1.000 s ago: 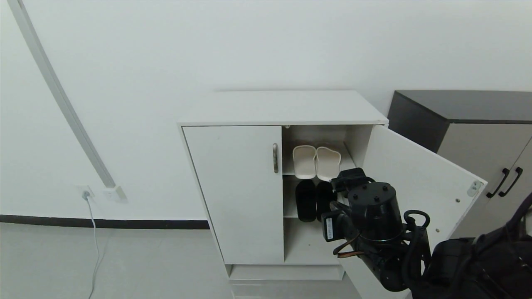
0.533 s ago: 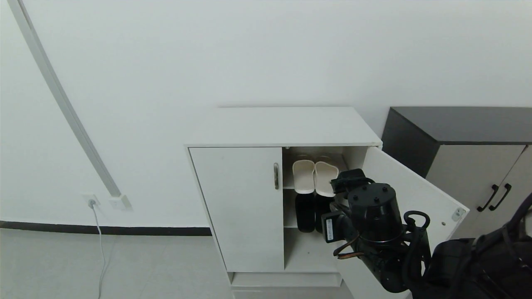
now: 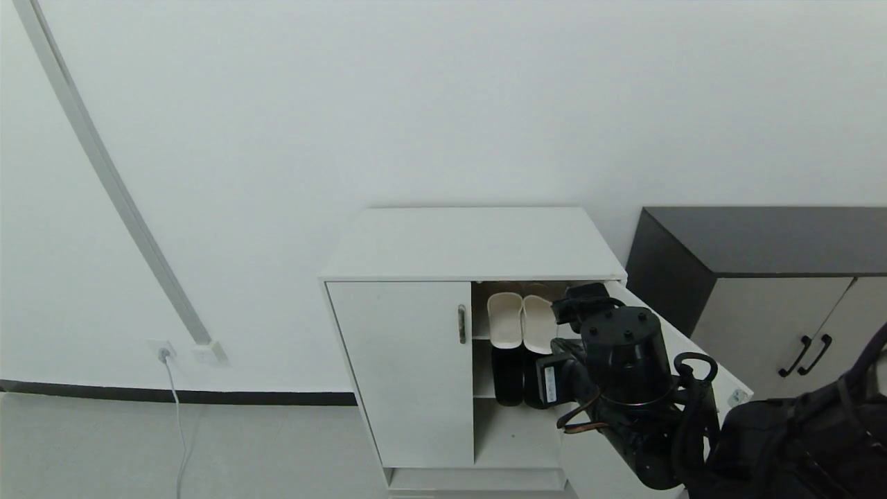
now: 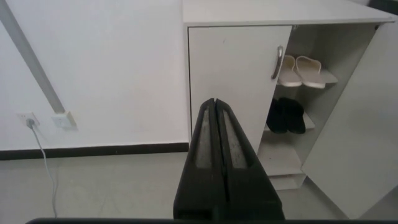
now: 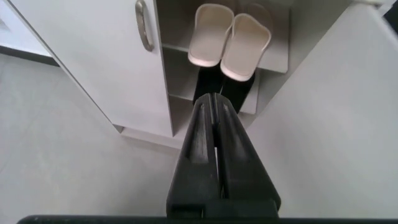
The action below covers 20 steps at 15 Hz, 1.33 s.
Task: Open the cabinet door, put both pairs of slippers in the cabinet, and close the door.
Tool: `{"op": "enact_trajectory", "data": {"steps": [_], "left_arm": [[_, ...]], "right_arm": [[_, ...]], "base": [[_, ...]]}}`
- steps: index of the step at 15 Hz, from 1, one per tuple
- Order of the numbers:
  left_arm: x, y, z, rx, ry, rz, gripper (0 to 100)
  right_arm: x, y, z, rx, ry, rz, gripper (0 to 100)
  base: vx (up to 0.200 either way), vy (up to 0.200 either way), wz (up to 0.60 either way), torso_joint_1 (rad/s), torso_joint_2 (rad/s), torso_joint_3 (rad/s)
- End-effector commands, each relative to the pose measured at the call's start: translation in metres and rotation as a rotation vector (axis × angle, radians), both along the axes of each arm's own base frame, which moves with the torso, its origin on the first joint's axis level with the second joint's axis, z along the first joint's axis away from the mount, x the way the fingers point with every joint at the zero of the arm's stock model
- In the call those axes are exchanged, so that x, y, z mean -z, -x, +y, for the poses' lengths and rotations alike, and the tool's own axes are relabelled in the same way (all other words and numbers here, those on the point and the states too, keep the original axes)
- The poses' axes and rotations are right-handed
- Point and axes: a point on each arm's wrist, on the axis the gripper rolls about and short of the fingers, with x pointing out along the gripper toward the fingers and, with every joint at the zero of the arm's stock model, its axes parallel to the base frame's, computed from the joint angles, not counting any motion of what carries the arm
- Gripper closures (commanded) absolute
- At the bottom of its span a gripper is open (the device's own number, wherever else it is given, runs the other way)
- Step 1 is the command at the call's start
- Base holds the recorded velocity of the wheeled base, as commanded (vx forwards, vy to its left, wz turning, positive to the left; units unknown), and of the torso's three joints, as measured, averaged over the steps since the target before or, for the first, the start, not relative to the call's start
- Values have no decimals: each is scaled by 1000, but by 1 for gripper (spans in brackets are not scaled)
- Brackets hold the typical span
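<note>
Cabinet (image 3: 471, 242): white, two doors, against the wall.
Left door (image 3: 402, 367): closed; metal handle (image 3: 461, 324) at its inner edge.
Right door (image 4: 354, 124): swung open towards the robot, inner face showing.
White slippers (image 3: 520, 319): one pair, side by side on the upper shelf, inside the open half.
Black slippers (image 3: 509, 378): one pair, side by side on the shelf directly below the white pair.
Right gripper (image 5: 213, 96): fingers pressed together, holding nothing; in front of the open half, near the inner face of the open door, clear of both pairs.
Left gripper (image 4: 214, 102): fingers pressed together, holding nothing; well back from the cabinet, facing the closed left door.
Dark cabinet (image 3: 755, 277): beside the white one on the robot's right, doors closed.
Wall socket (image 3: 163, 350): low on the wall to the robot's left, with a cable (image 3: 181, 430) hanging to the floor and a slanted conduit (image 3: 111, 180) above.
</note>
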Motion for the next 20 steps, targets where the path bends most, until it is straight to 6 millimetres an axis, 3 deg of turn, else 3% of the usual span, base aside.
{"op": "enact_trajectory", "data": {"steps": [1, 8, 13, 20], "left_arm": [[0, 0, 0, 0, 0, 1, 100], [0, 0, 0, 0, 0, 1, 100], [0, 0, 0, 0, 0, 1, 100], [0, 0, 0, 0, 0, 1, 100]], "right_arm": [[0, 1, -1, -1, 4, 0, 100], [2, 1, -2, -3, 17, 4, 100], [2, 1, -2, -3, 14, 2, 100], [1, 0, -3, 2, 14, -3, 100]], "base": [[0, 0, 0, 198, -520, -246], [0, 0, 0, 12, -33, -12], [0, 0, -600, 3, -1, 2], [-29, 0, 0, 0, 1, 0]]}}
